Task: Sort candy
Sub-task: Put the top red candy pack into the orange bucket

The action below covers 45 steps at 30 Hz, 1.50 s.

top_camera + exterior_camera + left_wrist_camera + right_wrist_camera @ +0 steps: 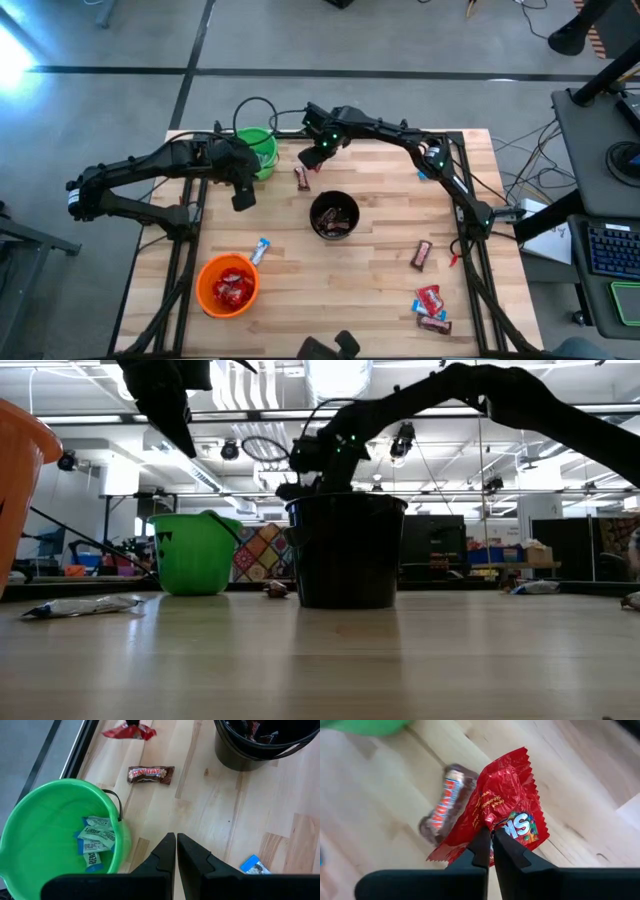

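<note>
While my right pincer (pixel 487 847) pinches only the edge of the red candy (pixel 500 805) above the brown bar (pixel 445 802), it could slip. My left pincer (pixel 176 851) hangs shut, empty, beside the green cup (pixel 30 820).

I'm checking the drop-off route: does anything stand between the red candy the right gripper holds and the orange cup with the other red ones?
The right gripper holds the red candy near the green cup. The black cup stands beside the straight line to the orange cup; nothing else visible blocks it.

Counter (pixel 280 835) pale wood planks, smooth matt. Green cup (pixel 45 820) glossy plastic. Red candy (pixel 505 805) wrapper shiny crinkled foil. Gripper (pixel 487 850) matt black.
</note>
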Available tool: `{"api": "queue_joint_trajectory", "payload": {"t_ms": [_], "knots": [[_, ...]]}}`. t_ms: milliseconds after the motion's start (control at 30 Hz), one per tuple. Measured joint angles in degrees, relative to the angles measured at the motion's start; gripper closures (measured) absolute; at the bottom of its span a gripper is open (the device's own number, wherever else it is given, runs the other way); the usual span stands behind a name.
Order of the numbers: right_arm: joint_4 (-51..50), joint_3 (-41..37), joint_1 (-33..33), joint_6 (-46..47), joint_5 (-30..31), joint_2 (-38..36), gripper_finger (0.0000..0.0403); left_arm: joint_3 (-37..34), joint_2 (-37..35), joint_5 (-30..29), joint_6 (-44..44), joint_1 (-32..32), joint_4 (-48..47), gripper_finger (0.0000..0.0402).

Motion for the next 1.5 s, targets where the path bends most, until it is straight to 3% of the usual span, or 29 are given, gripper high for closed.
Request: {"api": "queue_joint_trajectory", "payload": {"t_ms": [333, 667, 1000, 1367, 1500], "knots": [[-4.66, 6.39, 0.81, -2.12, 0.11, -3.21, 0.0394, 2.06, 0.01, 0.07, -3.97, 0.0, -0.15, 0.0395], [-5.74, 6.82, 4.46, -4.27, 0.07, -6.34, 0.0394, 10.36, -0.02, -0.53, -7.98, 0.0, -0.43, 0.0341], [-5.35, 7.63, 9.53, -6.32, -0.08, -9.7, 0.0394, 8.08, 0.02, -0.47, -12.76, 0.01, -0.86, 0.0298], [-1.78, 7.65, 15.25, -6.89, -0.18, -11.24, 0.0394, 7.8, 0.02, 8.29, -18.69, 0.0, 7.17, 0.0271], [-1.78, 7.65, 16.61, -7.76, -0.24, -11.24, 0.0394, 7.8, 0.02, 8.61, -20.01, 0.0, 7.94, 0.0268]]}}
